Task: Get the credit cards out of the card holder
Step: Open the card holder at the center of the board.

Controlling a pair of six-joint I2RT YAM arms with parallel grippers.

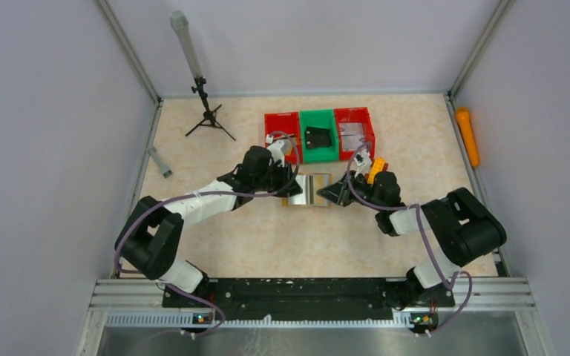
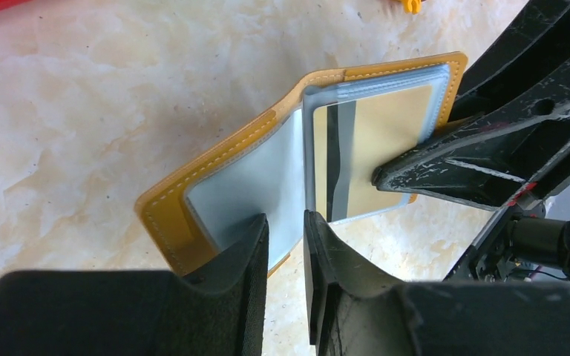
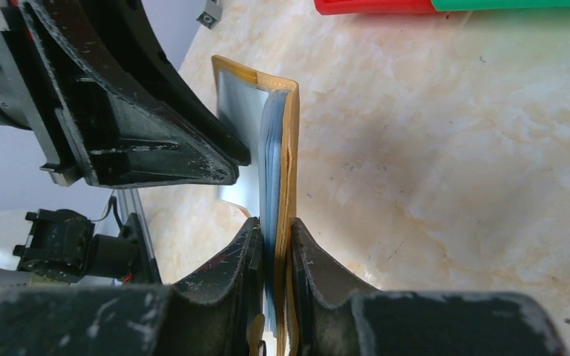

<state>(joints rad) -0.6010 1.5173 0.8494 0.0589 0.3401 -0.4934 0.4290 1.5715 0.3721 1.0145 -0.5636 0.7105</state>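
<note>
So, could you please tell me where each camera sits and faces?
Top external: above, behind the arms, looking down at the table; both arms show.
Left wrist: on that arm, facing the card holder past the left gripper.
Right wrist: on that arm, along the right gripper, shut on the card holder.
Shared: both wrist views show the card holder.

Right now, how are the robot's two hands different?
The right gripper is shut tight on one flap of the card holder; the left gripper has a gap between its fingers, at the other flap's edge. The right gripper reaches in from the right, the left gripper from the left. Both are black, at the card holder.
</note>
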